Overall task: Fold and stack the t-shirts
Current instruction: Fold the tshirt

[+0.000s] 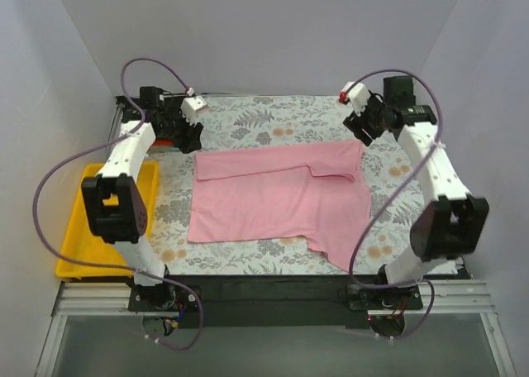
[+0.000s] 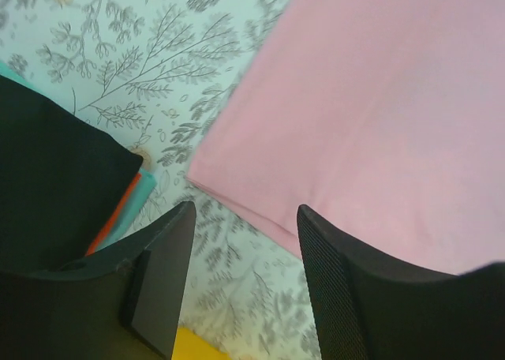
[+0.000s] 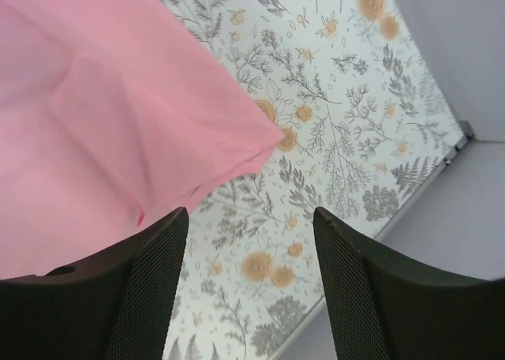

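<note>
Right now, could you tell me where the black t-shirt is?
In the left wrist view, the black t-shirt lies left of the pink t-shirt, atop the orange-red t-shirt.

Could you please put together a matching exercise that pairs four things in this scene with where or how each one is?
Things:
1. pink t-shirt
2. black t-shirt
3. yellow tray
4. right end effector

Descriptions:
A. left of the floral table cloth
B. open, above a corner of pink cloth
C. spread across the middle of that table cloth
D. lying over an orange-red edge and a teal edge

Pairs: 1-C, 2-D, 3-A, 4-B
</note>
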